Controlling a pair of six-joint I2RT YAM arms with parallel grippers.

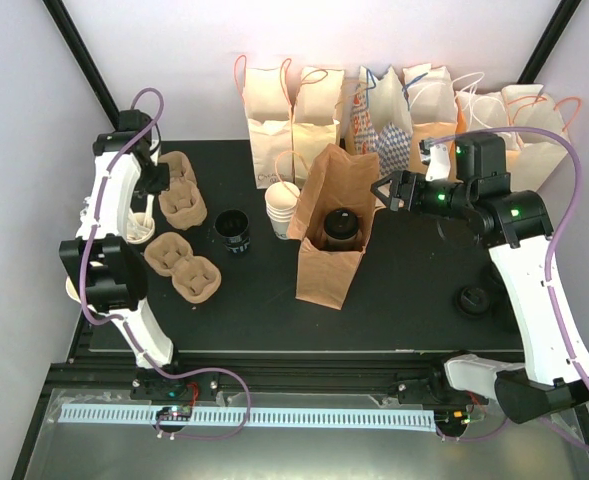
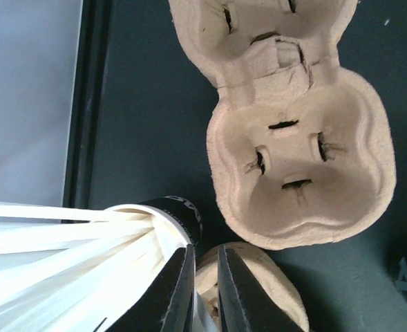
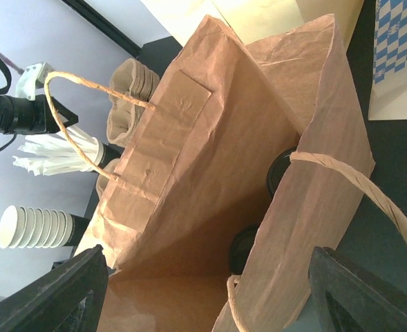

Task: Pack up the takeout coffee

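Note:
An open brown paper bag (image 1: 326,262) stands mid-table. The takeout coffee's black lid (image 1: 339,227) shows inside it. My right gripper (image 1: 385,192) is open and empty, just right of the bag's mouth. In the right wrist view the gripper (image 3: 220,304) looks into the bag (image 3: 189,180), and dark round parts of the coffee (image 3: 281,170) peek from behind the bag's near wall. My left gripper (image 1: 149,207) is at the far left by a black cup (image 2: 180,212) of white wrapped sticks (image 2: 65,242). Its jaws (image 2: 204,250) are almost together.
Pulp cup carriers (image 1: 182,200) (image 1: 184,270) (image 2: 300,159) lie at the left. A black cup and stacked white cups (image 1: 282,210) stand left of the bag. A loose lid (image 1: 472,298) lies at the right. Paper bags (image 1: 394,115) line the back edge.

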